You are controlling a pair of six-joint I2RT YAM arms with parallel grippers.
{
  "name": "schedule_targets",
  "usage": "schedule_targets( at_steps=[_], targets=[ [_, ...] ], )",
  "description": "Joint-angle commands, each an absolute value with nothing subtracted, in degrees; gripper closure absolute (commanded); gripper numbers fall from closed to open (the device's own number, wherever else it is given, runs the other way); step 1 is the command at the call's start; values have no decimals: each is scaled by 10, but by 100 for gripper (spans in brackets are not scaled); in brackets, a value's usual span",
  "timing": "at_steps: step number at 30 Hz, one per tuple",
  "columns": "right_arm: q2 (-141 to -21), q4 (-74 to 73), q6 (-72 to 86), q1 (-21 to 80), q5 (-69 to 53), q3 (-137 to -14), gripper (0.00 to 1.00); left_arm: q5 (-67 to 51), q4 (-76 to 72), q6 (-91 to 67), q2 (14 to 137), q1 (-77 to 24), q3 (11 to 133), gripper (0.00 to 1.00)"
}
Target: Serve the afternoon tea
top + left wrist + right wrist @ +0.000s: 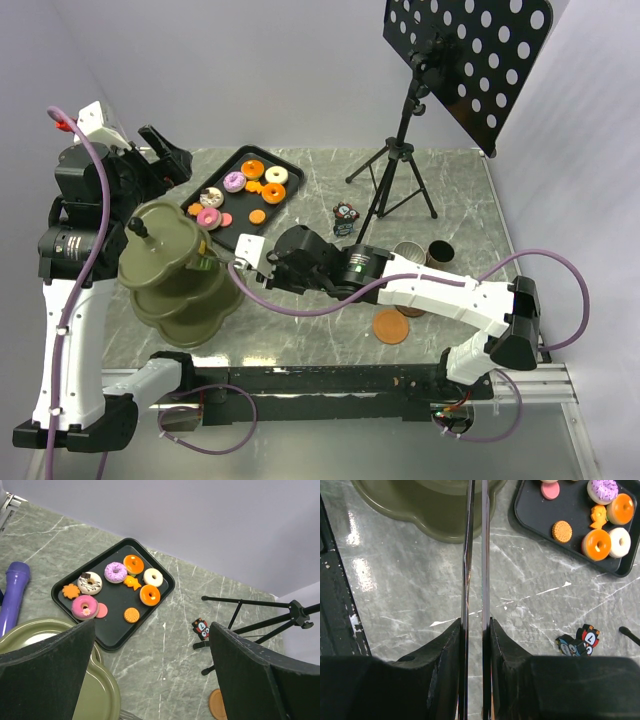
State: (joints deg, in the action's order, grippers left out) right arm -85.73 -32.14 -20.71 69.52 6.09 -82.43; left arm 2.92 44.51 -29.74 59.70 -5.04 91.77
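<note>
Closest to the arms' bases, a round brown-orange saucer (391, 326) lies flat on the marbled tabletop (460, 200). A second saucer is half hidden under the right forearm.

The right end effector (475, 630) is narrowed onto the thin metal tongs (485, 555). Both fingers press the two blades almost together. The blades run forward over bare tabletop to the olive tiered stand (160, 262). Their tips pass out of the wrist view there, so I cannot tell whether they pinch anything.

Just behind the right forearm stand a grey cup (408, 253) and a dark cup (440, 250), side by side.

The left end effector (152, 630) hangs high above the stand with its fingers spread wide and holds nothing.

Beyond the stand the black tray (115, 630) carries the pastries. On it lie a pink donut (85, 606), a chocolate-striped white one (90, 583), a purple one (116, 572), two orange donuts (150, 594), a plain white donut (153, 577) and a small orange cookie (131, 615).

Right of the tray lies a small toy figure (346, 215). Past it a black tripod (400, 170) holds a perforated panel (465, 50) at the far edge.
</note>
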Motion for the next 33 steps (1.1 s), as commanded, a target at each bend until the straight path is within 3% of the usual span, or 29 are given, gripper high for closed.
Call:
schedule_targets(
  at_steps=[1, 6, 13, 33],
  targets=[
    [-846, -289, -207, 699, 57, -842, 64, 25, 439, -301, 582, -47, 926, 0],
    [-836, -290, -207, 700, 60, -839, 53, 25, 439, -305, 577, -47, 922, 0],
    [-827, -292, -209, 700, 71, -839, 47, 27, 441, -306, 577, -47, 924, 0],
    [-779, -319, -179, 701, 96, -810, 42, 31, 442, -307, 578, -47, 918, 0]
  ],
)
